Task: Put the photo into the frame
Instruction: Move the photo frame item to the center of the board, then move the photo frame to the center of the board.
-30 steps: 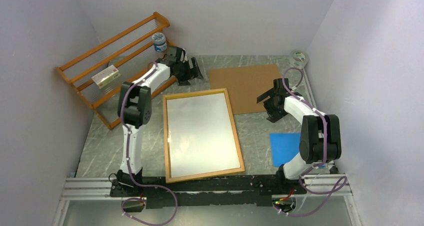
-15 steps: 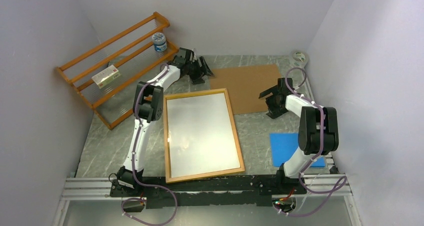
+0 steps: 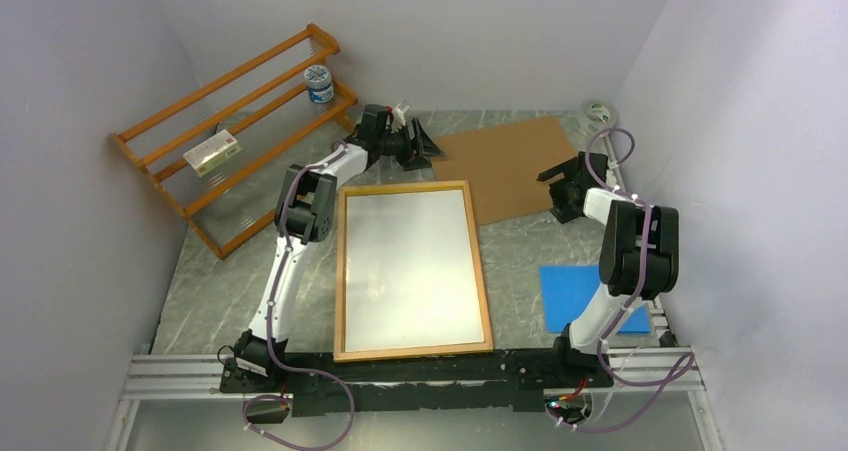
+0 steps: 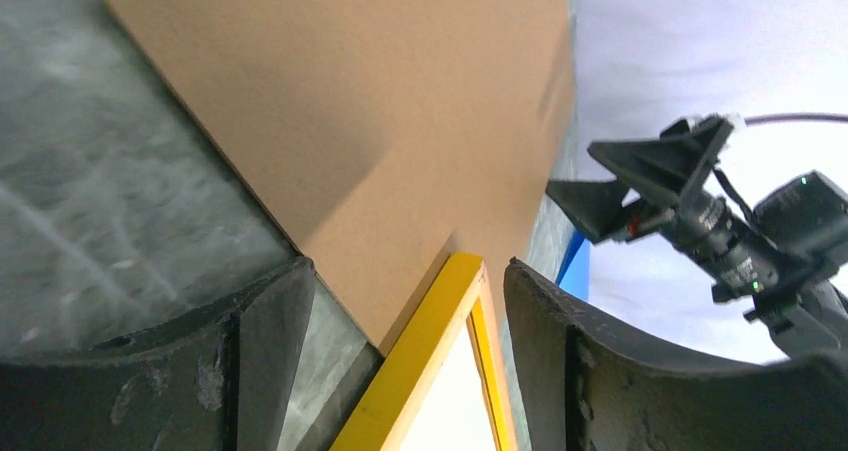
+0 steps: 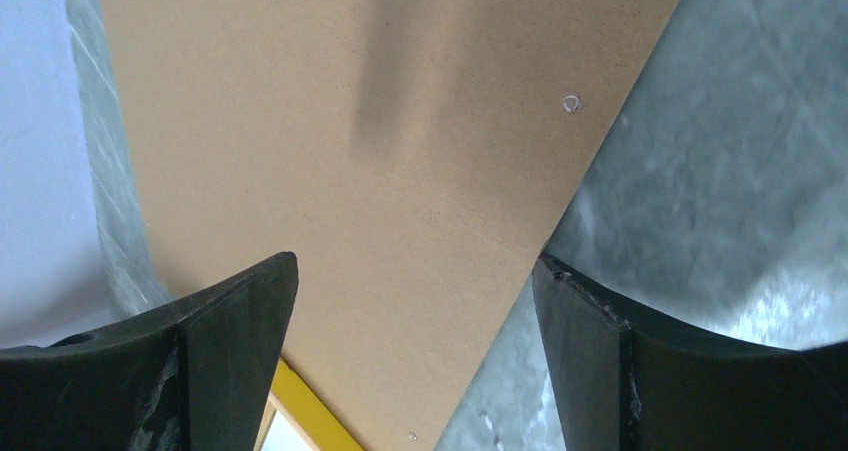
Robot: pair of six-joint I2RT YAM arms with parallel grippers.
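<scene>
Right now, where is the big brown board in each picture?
Top external: the brown board lies at the back, right of centre, beyond the frame.
Left wrist: it fills the upper middle, above the frame's yellow corner.
Right wrist: it fills most of the picture.
Shared landmark: the frame's corner beside the board, bottom left in the right wrist view.

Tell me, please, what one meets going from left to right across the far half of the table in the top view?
The rack → left gripper → board → right gripper.
</scene>
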